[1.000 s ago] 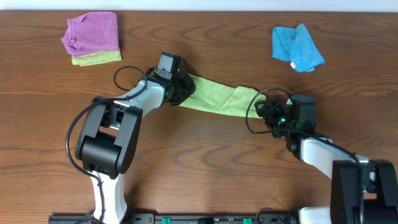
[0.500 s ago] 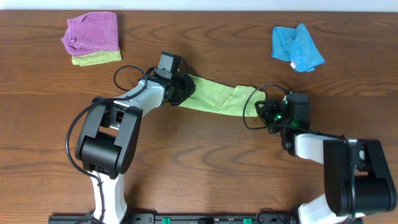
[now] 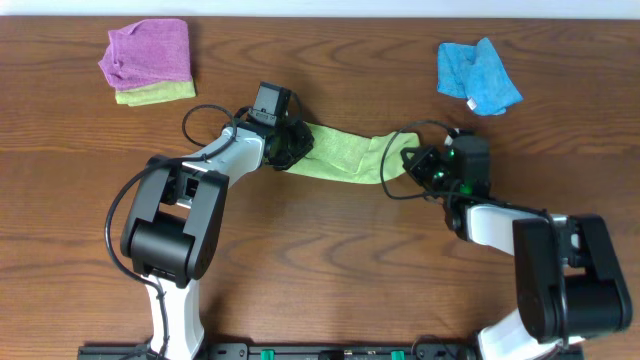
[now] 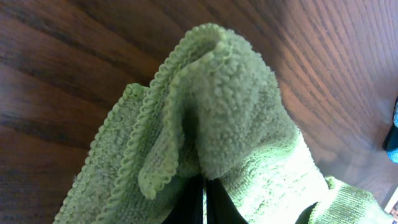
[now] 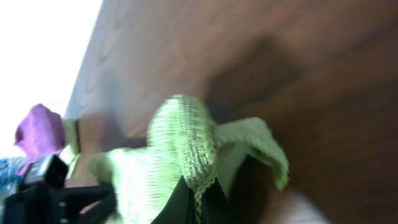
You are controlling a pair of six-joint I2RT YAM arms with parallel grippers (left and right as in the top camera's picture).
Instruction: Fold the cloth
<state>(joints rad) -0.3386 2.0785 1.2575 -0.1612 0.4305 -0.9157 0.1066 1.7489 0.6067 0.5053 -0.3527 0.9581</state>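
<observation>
Pinching opposite ends of the cloth (image 3: 345, 153) with left gripper (image 3: 293, 147) and right gripper (image 3: 413, 163) clamped tight. Stretches as a bunched band between them across the table (image 3: 330, 260), well apart from purple cloth (image 3: 148, 52) and blue cloth (image 3: 478, 75).

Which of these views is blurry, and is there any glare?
Right wrist view: blurred throughout, the cloth smeared, with a blown-out white patch at upper left. Left wrist view: sharp on the cloth's loops, bright sheen on the table at right. Overhead view: sharp, evenly lit.
</observation>
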